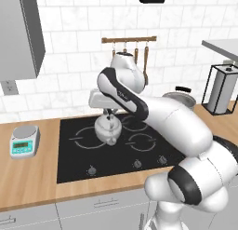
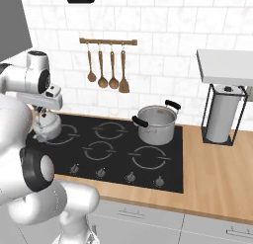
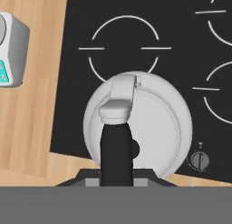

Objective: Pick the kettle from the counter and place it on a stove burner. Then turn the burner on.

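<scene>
A: Count kettles?
B: One small squat shiny silver kettle [image 1: 108, 129], hanging just above the flat black glass cooktop [image 2: 118, 164], over its left side.
A: Touching the glass?
B: Can't tell for sure; in the hand view it covers the cooktop's front edge and a bit of the light-brown wood-grain counter [image 1: 28, 178].
A: Gripper?
B: One two-finger gripper [image 1: 109, 114], directly over the kettle, clamped on its arched handle [image 3: 118, 123].
A: Burner rings on the cooktop?
B: Four ring markings show in the right base view. The widest grey broken-ring burner [image 2: 148, 157] is front right, well apart from the kettle.
A: Knobs?
B: Five small knobs [image 2: 130, 177] along the cooktop's front edge.
A: Other stuff?
B: One straight-sided steel pot with black handles [image 2: 155, 123] on the cooktop's back right. One small white kitchen scale [image 1: 24, 141] left of the cooktop. Four wooden utensils on a wall rail [image 2: 108, 41] behind it.
</scene>
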{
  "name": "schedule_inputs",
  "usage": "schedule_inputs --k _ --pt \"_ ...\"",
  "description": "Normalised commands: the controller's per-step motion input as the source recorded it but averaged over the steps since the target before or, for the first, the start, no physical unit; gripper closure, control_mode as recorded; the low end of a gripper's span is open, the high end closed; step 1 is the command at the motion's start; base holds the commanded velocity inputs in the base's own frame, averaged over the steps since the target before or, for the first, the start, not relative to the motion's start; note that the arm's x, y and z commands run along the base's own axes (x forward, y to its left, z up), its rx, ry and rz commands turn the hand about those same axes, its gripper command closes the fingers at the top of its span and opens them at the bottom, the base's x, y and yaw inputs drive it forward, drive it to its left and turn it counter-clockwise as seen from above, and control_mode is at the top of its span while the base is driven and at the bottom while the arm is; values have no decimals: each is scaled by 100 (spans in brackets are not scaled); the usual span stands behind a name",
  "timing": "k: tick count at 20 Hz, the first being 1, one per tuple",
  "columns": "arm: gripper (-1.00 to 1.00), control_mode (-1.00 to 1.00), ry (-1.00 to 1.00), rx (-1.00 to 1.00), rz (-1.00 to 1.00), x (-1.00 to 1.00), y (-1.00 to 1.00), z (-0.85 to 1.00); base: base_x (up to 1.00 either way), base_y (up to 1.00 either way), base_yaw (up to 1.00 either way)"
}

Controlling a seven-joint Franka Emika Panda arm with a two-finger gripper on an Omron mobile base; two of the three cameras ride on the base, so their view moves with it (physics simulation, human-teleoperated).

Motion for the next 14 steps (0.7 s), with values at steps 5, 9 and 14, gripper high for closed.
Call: schedule_inputs --k 5,9,14 --pt "100 -100 0 0 0 43 4 -1 0 0 0" --pt "100 -100 0 0 0 36 5 -10 0 0 0" --pt "100 -100 0 0 0 28 9 -23 0 0 0"
